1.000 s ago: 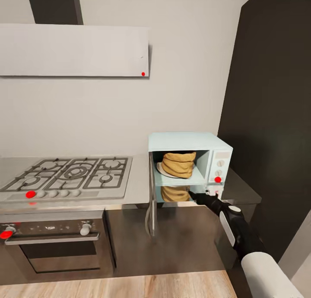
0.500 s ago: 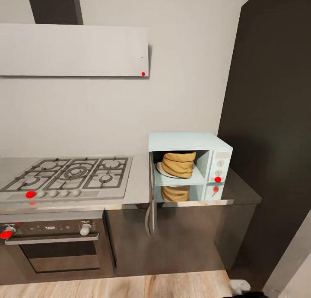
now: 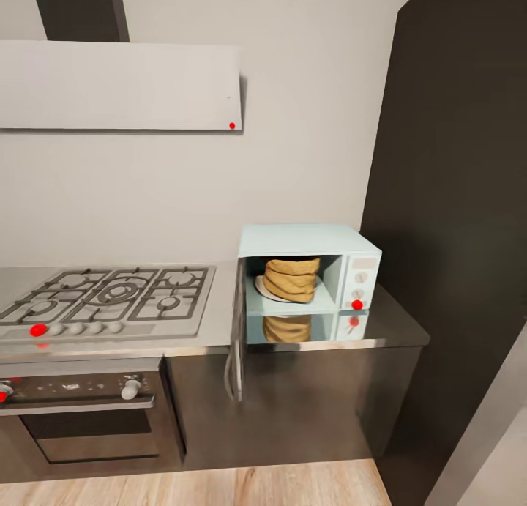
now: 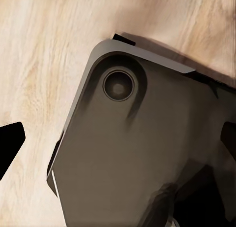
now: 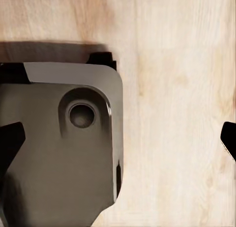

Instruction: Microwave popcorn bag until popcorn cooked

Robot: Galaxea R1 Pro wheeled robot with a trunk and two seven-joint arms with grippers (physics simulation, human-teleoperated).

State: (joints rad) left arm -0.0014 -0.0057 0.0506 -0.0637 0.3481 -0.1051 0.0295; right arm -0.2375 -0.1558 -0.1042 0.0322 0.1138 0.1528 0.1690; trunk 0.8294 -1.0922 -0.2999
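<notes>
The pale mint-blue microwave [image 3: 311, 241] stands on the glossy grey countertop [image 3: 399, 326] with its dark door [image 3: 236, 337] swung wide open to the left. Inside it the tan popcorn bag [image 3: 291, 277] rests on a white plate; the popcorn itself is hidden in the bag. A red dot [image 3: 357, 304] marks the microwave's knob panel. My left gripper [image 4: 118, 143] and right gripper [image 5: 119, 140] both hang open over the wooden floor with nothing between their dark fingertips [image 4: 10, 147] [image 5: 10, 141], far below the counter.
A steel gas hob [image 3: 102, 297] sits left of the microwave, over a dark built-in oven [image 3: 80, 414]. A grey hood [image 3: 117, 85] hangs above. A tall dark cabinet [image 3: 454, 235] walls the right side. My grey base [image 4: 142, 158] [image 5: 59, 153] shows under both wrists.
My right arm, which reached to the microwave's front a second ago, has pulled back and dropped out of the head view. The head view has shifted slightly to the right.
</notes>
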